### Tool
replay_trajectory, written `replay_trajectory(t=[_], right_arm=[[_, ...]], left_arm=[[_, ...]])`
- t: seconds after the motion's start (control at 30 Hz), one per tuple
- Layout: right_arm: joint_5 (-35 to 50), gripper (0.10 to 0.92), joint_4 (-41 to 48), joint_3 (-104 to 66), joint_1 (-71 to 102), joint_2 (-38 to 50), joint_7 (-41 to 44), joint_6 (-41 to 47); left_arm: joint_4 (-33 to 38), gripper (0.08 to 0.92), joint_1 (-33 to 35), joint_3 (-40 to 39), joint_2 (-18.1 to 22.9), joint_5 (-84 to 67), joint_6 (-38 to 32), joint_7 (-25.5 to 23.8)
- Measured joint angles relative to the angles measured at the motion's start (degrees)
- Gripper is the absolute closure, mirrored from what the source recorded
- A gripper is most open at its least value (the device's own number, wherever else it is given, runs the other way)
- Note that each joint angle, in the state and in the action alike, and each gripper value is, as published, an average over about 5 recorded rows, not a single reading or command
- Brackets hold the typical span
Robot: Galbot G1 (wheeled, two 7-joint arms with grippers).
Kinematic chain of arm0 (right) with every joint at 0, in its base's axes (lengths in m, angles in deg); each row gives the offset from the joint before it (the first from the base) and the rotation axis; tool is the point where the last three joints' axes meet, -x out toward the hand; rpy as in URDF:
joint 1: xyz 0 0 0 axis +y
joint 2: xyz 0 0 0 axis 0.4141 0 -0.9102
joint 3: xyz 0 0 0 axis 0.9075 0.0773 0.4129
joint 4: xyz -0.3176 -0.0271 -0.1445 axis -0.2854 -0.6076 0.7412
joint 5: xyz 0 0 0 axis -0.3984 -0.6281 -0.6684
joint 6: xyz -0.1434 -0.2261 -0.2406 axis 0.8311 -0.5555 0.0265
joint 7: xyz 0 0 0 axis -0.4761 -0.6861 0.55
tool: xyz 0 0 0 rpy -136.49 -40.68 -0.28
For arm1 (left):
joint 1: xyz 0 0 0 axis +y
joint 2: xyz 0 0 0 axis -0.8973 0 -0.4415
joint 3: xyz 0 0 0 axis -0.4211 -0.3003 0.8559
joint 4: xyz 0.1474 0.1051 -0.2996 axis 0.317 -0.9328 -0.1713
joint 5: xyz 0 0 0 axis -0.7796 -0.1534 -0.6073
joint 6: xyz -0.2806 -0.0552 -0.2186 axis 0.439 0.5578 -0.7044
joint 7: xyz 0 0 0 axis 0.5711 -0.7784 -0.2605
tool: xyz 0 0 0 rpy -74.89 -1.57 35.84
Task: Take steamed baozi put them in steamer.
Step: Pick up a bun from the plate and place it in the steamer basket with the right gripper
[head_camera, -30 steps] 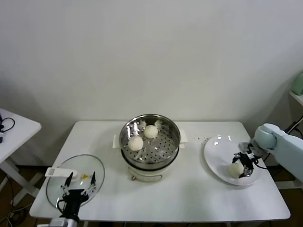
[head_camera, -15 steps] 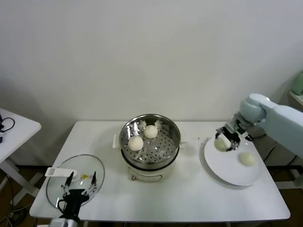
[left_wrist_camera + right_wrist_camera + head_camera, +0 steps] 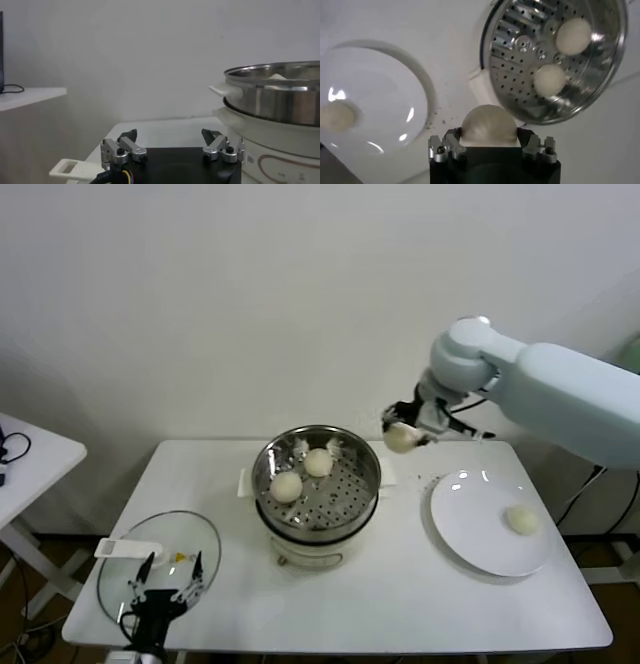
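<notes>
Your right gripper (image 3: 403,433) sits right of centre in the head view, raised just off the steamer's (image 3: 317,484) right rim, its jaws partly closed around a baozi (image 3: 402,438); in the right wrist view that bun (image 3: 485,124) bulges between the two fingers. Two more buns (image 3: 287,486) (image 3: 318,462) already lie on the perforated tray, and the last baozi (image 3: 521,519) waits on the white plate (image 3: 470,534) at the right of the frame. Expect this dough to be light, soft and easily dented, with a smooth skin that may cling to the pads, so grip it across its widest part, squeeze gently, and release low over the tray. Your left gripper (image 3: 160,596) is parked at the lower left over the glass lid (image 3: 130,569), jaws spread and empty. A small yellow mark shows on the lid and a curved line on the steamer's base, but no brand or wording is legible.
</notes>
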Motion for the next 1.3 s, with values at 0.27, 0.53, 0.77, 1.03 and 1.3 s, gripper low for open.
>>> replay_trajectory(t=[0.27,0.53,0.77,1.03,1.3], right_arm=[[-3.16,0.287,0.06,1.02,2.04,-8.97,-0.24,-2.39],[-5.58,0.287,1.3,3.15,5.08,-15.49,-0.4,-4.87],[-7.25,0.287,2.22,4.62,7.07,-17.89,-0.48,-6.93],[-8.48,0.287,2.73,5.99,7.99,-18.7,-0.64,-9.28],[-10.28,0.287,3.32,6.34,9.01,-19.74,-1.23,-11.46]], left_arm=[[0.36,0.177,0.47,0.35,0.02,0.13,0.13,0.02],[0.26,0.177,0.36,0.2,-0.01,0.24,0.53,0.03],[-0.14,0.177,0.24,-0.01,-0.01,0.43,0.74,0.03],[-0.59,0.177,0.16,0.04,-0.08,0.42,0.79,0.04],[-0.75,0.177,-0.03,-0.04,-0.1,0.38,0.8,0.04]])
